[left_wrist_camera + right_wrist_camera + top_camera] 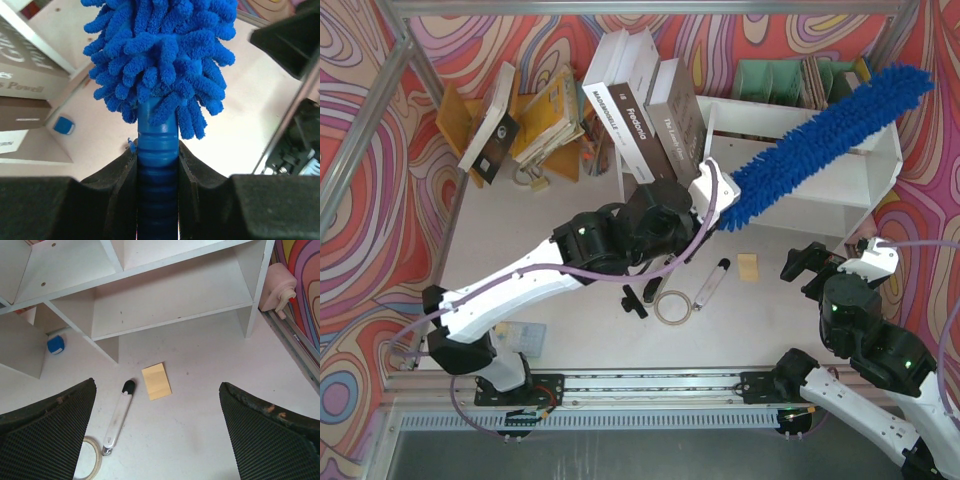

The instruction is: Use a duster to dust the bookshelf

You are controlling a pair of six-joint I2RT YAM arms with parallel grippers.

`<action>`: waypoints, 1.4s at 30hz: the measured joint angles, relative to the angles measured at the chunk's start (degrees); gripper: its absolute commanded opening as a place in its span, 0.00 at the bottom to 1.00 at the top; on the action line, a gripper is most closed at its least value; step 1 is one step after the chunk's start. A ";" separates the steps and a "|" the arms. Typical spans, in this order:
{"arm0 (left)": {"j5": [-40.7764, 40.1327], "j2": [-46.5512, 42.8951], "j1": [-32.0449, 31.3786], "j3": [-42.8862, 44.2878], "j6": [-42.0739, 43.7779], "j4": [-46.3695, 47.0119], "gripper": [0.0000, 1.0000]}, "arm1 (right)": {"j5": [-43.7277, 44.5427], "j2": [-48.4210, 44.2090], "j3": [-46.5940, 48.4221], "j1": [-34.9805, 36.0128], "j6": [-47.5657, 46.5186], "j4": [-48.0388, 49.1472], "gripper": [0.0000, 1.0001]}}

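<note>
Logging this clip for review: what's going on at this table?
The left gripper is shut on the handle of the long, fluffy bright-blue microfibre duster, holding its head slanted over the white wooden bookshelf. Whether it touches the shelf is unclear. The right gripper hangs open and empty above the table, near a yellow notepad and a white pen-like tool.

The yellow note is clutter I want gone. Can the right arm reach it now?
Probably yes: the right tool is open and empty, and the note lies bare on the table just before it.
</note>
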 measured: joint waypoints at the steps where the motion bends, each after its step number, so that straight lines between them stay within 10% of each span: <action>1: -0.76 0.48 0.52 0.44 -0.02 -0.07 0.00 | 0.00 0.00 0.02 0.00 0.00 0.00 0.99; 20: -1.55 22.84 6.27 25.88 1.36 -12.44 0.00 | 0.02 0.00 0.00 0.00 -0.02 0.00 0.99; 32: 6.75 22.45 4.87 25.24 2.45 -12.44 0.00 | 0.02 0.00 0.00 0.00 -0.02 -0.02 0.99; 42: 9.90 11.02 2.86 8.61 2.16 -5.29 0.00 | 0.04 0.00 0.02 0.00 -0.02 -0.02 0.99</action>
